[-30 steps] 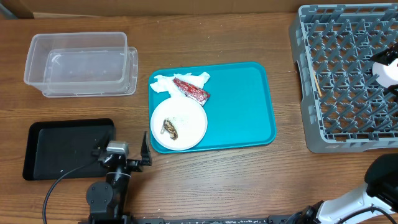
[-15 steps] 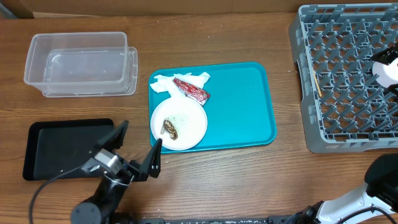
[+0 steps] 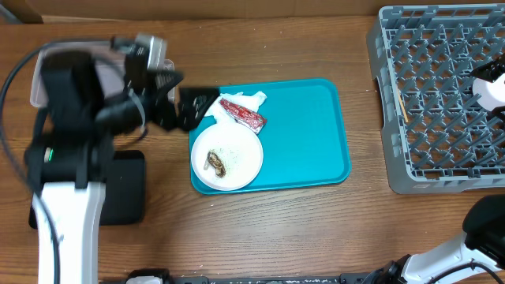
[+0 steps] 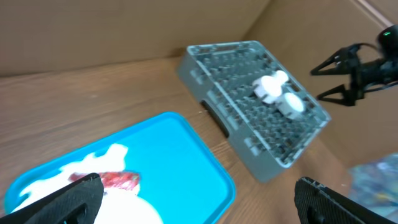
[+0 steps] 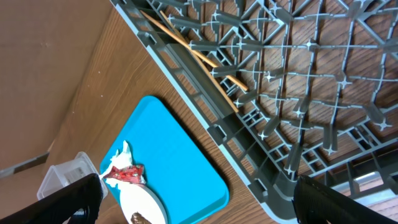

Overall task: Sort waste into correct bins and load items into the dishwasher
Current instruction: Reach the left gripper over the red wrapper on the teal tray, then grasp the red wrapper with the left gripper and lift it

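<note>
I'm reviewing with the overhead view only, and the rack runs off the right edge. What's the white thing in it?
Observer: The left wrist view shows two white dishes side by side in the dish rack.
Operator: Chopsticks loaded?
Observer: Yes. The right wrist view shows the chopsticks lying in the rack, along the wall facing the teal tray.
Operator: And the right tool?
Observer: In the left wrist view, the right tool hangs in the air by the rack, open and empty.
</note>
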